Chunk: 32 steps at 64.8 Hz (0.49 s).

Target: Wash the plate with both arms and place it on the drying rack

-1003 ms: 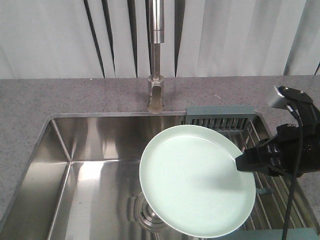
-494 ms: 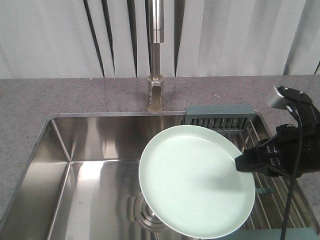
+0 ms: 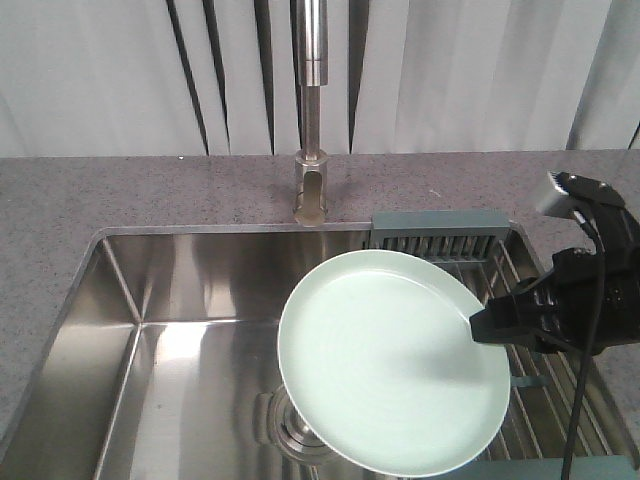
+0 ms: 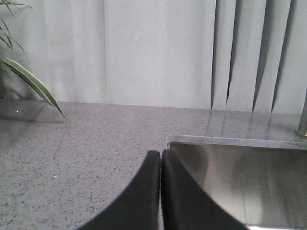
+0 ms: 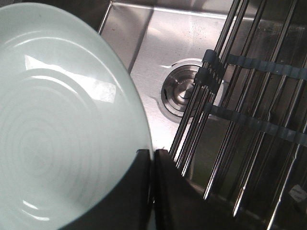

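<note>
The plate [image 3: 390, 365] hangs over the sink [image 3: 170, 300], tilted with its hollow face up towards the front camera, touching neither the basin nor the bars. The right hand [image 3: 478, 328] pinches the plate's rim at 3 o'clock in the front view; from the right wrist camera its two black fingers [image 5: 165, 191] meet on the pale green edge at the bottom of the picture. A small light-grey block [image 3: 553, 193] sits on top of that arm, with a black cable hanging below it.

The drying rack [image 3: 440, 238] lies across the sink's right end, at 3 o'clock from the plate, with its slotted grey-green piece at about 1 o'clock (the plate covers part of its steel bars). The drain [image 5: 181, 92] shows beneath the plate's 7 o'clock edge in the front view. The faucet [image 3: 312, 120] stands at 12 o'clock on the grey speckled worktop [image 3: 120, 195].

The left hand [image 4: 160, 158] shows only in its own wrist view: its fingers are pressed together with nothing between them, above the worktop near the sink's corner. A striped plant leaf [image 4: 29, 79] reaches in at 9 o'clock there.
</note>
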Tool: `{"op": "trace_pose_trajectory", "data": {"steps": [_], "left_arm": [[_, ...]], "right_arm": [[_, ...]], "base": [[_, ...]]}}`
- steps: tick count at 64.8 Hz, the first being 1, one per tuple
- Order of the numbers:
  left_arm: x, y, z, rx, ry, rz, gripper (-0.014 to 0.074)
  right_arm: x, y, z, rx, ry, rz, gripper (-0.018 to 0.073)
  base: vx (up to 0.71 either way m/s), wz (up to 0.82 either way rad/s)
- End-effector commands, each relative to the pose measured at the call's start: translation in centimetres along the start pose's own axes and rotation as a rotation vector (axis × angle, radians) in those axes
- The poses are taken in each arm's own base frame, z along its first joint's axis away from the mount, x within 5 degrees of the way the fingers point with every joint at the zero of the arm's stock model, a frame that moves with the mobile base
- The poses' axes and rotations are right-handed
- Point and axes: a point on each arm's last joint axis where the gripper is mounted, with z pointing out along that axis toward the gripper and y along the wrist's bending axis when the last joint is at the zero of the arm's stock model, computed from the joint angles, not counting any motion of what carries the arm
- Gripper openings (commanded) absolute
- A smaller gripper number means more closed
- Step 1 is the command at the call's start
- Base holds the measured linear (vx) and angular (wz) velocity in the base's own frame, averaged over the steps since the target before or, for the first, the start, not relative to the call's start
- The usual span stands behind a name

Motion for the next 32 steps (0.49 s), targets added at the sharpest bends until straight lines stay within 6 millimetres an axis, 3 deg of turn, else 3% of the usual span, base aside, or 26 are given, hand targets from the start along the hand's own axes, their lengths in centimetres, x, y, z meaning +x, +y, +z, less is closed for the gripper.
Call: {"op": "trace_pose_trajectory", "data": {"steps": [1, 16, 32], "left_arm": [[-1.7, -0.1, -0.3, 0.010, -0.113, -0.011, -0.0006], [-3.3, -0.2, -0.5, 0.016, -0.187, -0.030, -0.0006], [-10.8, -0.8, -2.1, 0.022, -0.203, -0.035, -0.0006]], "right_arm": [[-0.9, 0.9, -1.1, -0.022, -0.077, -0.012, -0.0008], [-0.9, 0.9, -1.1, -0.023, -0.076, -0.012, -0.0008], [-0.9, 0.9, -1.1, -0.023, -0.076, -0.012, -0.0008]], "base": [[0.00, 0.00], [0.00, 0.00], [0.00, 0.00]]}}
